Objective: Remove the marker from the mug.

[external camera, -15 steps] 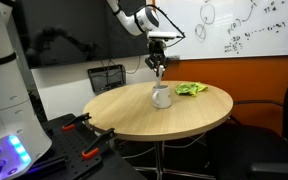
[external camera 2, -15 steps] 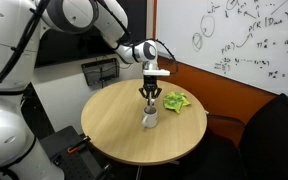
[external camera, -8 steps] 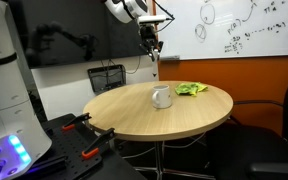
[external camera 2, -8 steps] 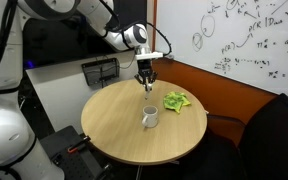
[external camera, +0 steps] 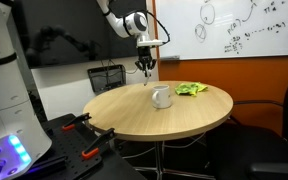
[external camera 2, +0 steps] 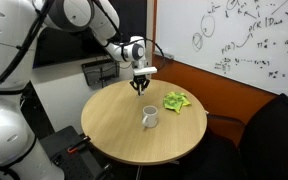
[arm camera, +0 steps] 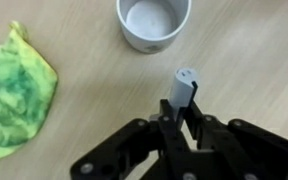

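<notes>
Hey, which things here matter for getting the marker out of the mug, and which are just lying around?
For the job:
- grey marker, gripped in the tool
- white ceramic mug, empty

Just lying about:
- crumpled green cloth
- black wire basket
- round wooden table, only the support

Both exterior views take in the whole table (external camera: 134, 112) (external camera 2: 114, 128) from afar; wrist view looks down closely.
</notes>
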Controlling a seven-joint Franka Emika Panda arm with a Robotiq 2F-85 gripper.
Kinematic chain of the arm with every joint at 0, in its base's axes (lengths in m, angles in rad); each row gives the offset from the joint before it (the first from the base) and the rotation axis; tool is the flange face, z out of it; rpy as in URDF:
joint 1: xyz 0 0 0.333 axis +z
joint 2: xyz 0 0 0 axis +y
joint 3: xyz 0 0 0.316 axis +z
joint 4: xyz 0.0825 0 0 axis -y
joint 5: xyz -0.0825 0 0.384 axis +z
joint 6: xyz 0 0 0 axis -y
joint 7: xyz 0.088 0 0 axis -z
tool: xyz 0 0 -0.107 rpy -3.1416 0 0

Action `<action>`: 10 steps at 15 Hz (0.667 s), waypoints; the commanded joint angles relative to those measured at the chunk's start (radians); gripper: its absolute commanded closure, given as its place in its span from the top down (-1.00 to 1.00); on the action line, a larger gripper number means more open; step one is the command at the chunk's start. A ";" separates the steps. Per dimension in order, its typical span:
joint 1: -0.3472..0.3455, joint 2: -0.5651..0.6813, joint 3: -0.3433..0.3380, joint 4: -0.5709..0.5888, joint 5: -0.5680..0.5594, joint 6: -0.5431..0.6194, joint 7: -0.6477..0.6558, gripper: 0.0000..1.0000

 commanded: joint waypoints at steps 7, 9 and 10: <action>-0.010 0.102 0.134 0.038 0.108 -0.018 -0.258 -0.90; 0.008 0.095 0.137 0.017 0.105 -0.024 -0.296 -0.90; 0.021 0.096 0.130 0.010 0.089 -0.017 -0.296 -0.90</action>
